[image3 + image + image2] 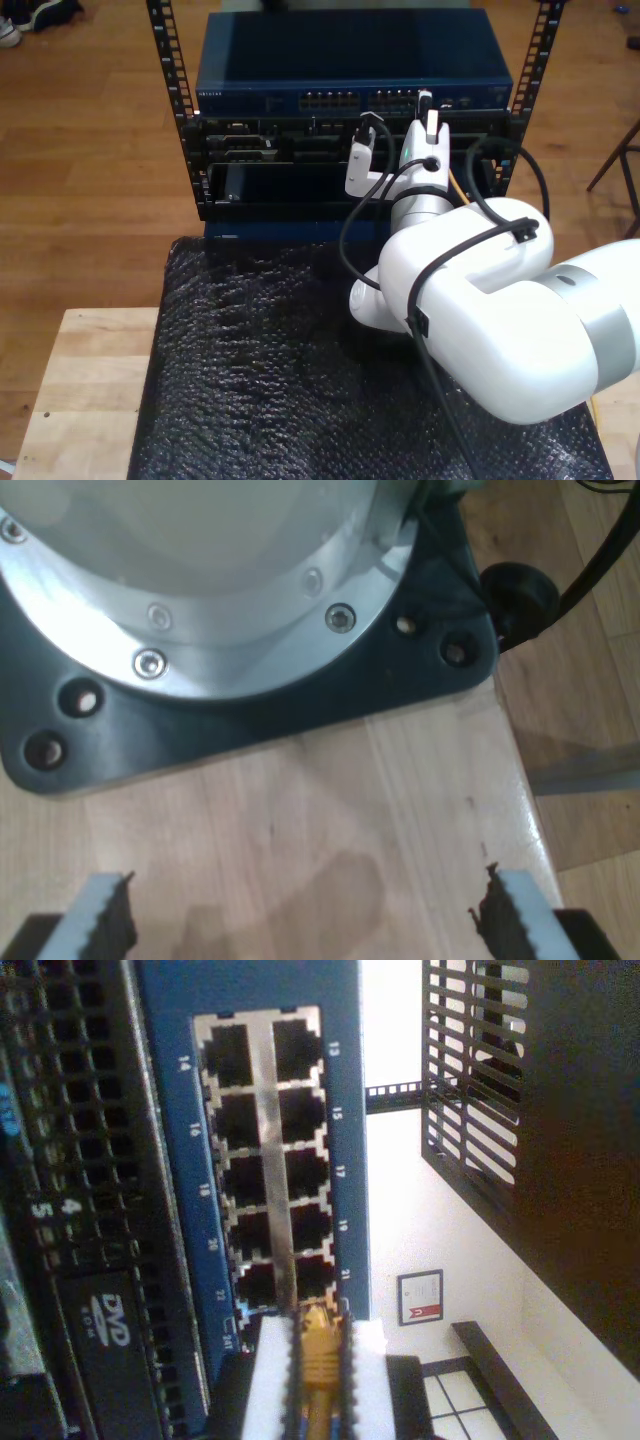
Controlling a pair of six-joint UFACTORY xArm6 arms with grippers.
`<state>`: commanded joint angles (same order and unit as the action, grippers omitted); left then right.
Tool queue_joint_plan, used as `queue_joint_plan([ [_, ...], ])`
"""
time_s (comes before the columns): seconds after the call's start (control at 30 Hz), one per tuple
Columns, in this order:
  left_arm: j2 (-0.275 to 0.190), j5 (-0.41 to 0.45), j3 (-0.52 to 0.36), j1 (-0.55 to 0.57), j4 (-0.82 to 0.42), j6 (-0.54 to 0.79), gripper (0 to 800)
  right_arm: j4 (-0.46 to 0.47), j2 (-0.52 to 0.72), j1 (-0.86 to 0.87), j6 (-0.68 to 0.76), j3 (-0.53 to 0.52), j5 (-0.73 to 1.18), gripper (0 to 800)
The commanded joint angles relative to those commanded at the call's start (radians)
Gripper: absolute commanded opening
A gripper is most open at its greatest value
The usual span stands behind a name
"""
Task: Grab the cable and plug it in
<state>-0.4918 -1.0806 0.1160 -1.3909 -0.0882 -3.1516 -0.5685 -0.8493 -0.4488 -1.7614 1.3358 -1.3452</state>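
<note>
Gripping the cable (318, 1345) just behind its plug, your second gripper (316, 1360) faces the blue switch (345, 1140) ports. Your first gripper (300, 915) hangs wide open, holding nothing, above the wooden surface (300, 800) beside an arm base (250, 695).

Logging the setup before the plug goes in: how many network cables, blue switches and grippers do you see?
Yellow-orange network cable with clear plastic plug: 1
Blue metal network switch: 1
Grippers, my first gripper and my second gripper: 2
Total: 4
</note>
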Motion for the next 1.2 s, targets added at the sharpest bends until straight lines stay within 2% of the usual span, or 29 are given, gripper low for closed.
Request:
queue_joint_plan([
  [0.5, 0.000, 0.000, 0.000, 0.000, 0.000, 0.000, 800, 0.000, 0.012, 0.000, 0.002, 0.009, 0.002, 6],
  [0.7, 0.000, 0.000, 0.000, 0.000, 0.000, 0.000, 800, 0.003, 0.014, 0.000, 0.000, 0.009, 0.008, 223],
  [0.87, 0.000, 0.000, 0.000, 0.000, 0.000, 0.000, 800, 0.014, 0.023, -0.002, 0.000, -0.002, 0.009, 335],
  [1.0, 0.000, 0.000, 0.000, 0.000, 0.000, 0.000, 800, 0.023, 0.055, -0.003, 0.000, -0.044, 0.012, 393],
  [1.2, 0.000, 0.000, 0.000, 0.000, 0.000, 0.000, 800, 0.023, 0.126, -0.005, 0.000, -0.124, 0.071, 435],
])
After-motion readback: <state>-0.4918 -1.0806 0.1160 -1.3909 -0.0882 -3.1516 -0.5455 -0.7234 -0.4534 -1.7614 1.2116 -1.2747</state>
